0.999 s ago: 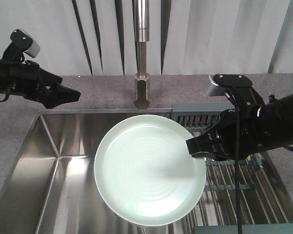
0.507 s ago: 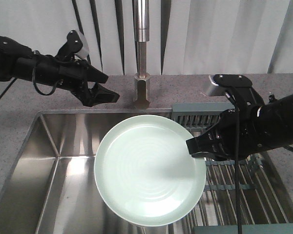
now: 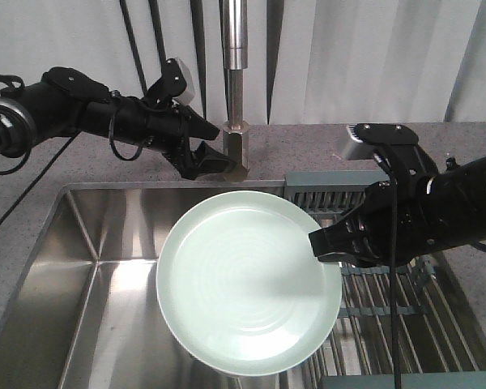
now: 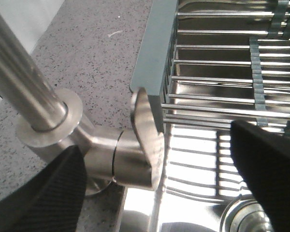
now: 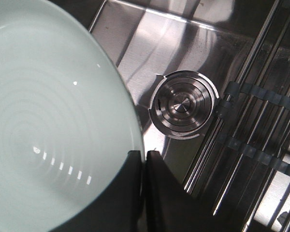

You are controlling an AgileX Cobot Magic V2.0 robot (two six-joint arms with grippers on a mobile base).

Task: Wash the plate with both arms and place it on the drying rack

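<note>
Right gripper (image 5: pixel 144 162): jaws pressed together, pinching the right rim of the plate (image 5: pixel 53 121). Plate extends to the gripper's left, tilted steeply with its face toward the front camera, over the sink basin (image 3: pixel 105 243). Drain strainer (image 5: pixel 183 106) lies below, just beyond the fingertips. Drying rack (image 5: pixel 261 121) sits under and to the right of this gripper; front view shows the plate's right edge overlapping the rack's left rods.

Left gripper (image 4: pixel 154 140): jaws spread wide, empty, well apart from the plate and behind its far rim. Faucet lever (image 4: pixel 146 121) sits in the gap between the two fingers (image 4: pixel 38 193); contact cannot be told. Faucet column (image 4: pixel 24 87) rises just right of the gripper from the speckled countertop (image 4: pixel 96 58).
</note>
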